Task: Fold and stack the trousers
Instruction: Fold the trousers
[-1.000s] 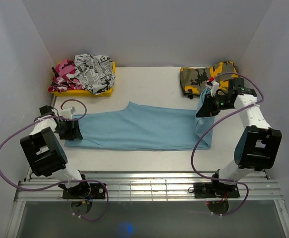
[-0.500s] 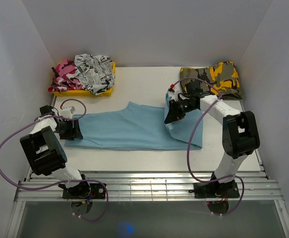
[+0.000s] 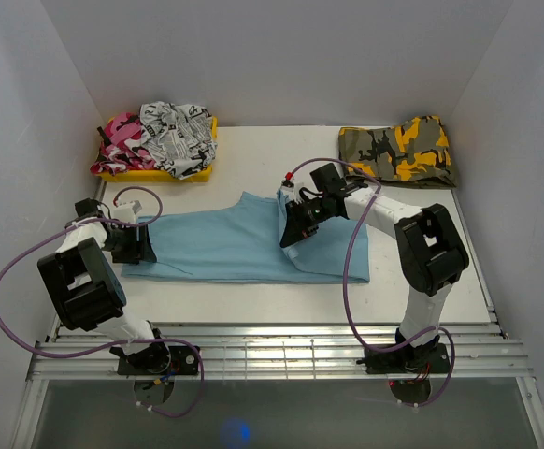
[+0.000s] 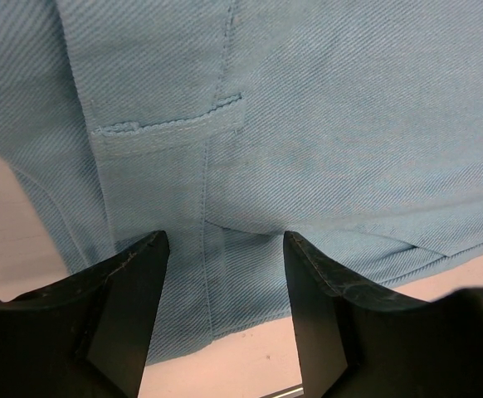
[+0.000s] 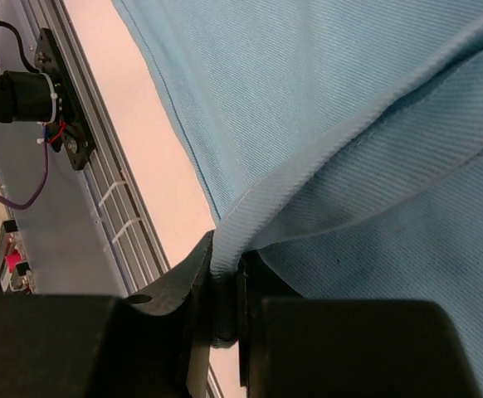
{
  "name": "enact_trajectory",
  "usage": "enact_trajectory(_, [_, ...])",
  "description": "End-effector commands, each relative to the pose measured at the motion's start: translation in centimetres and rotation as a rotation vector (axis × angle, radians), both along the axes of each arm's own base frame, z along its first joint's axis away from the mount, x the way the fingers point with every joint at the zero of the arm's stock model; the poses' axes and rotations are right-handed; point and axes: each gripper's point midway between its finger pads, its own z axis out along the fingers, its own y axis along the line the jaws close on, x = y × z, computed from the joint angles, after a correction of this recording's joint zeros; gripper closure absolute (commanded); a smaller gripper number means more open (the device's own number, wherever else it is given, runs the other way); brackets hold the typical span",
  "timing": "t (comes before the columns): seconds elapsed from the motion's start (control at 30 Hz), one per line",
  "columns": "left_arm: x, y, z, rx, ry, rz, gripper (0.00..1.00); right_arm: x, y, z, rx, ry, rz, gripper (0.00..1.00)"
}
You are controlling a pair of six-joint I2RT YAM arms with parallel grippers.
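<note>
At the left of the overhead frame, the left gripper (image 3: 134,245) sits low over the end of the trousers (image 3: 225,245). Its jaws are well apart astride the cloth and grip nothing; the wrist view shows a stitched pocket slit (image 4: 171,123) just beyond them. The light-blue trousers lie flat across the middle of the table (image 3: 272,150), from mid-left to right of centre. At centre frame, the right gripper (image 3: 293,229) is clamped tight on a hemmed edge (image 5: 324,162) of the leg end, holding it raised above the flat cloth so the right part is doubled over. A yellow tray (image 3: 197,171) of patterned clothes sits at upper left and a folded camouflage garment (image 3: 398,150) at upper right. The cloth looks light, soft and limp, likely to sag and drag. The thicker stitched hems and waistband seem the safest places to pinch; a grip mid-panel would probably bunch it.
</note>
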Motion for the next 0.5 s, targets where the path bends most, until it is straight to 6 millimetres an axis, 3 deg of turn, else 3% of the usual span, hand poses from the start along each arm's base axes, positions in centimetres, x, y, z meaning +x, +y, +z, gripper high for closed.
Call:
enact_trajectory(0.0, [-0.9, -0.1, -1.6, 0.002, 0.046, -0.001, 0.3, -0.3, 2.4, 1.9, 0.078, -0.01, 0.033, 0.92])
enact_trajectory(0.27, [-1.0, -0.1, -1.8, 0.001, 0.051, -0.002, 0.3, -1.8, 4.9, 1.5, 0.094, 0.043, 0.064, 0.92])
enact_trajectory(0.47, [-1.1, -0.2, -1.9, 0.002, 0.05, -0.002, 0.3, -1.5, 6.5, 1.6, 0.106, 0.057, 0.058, 0.92])
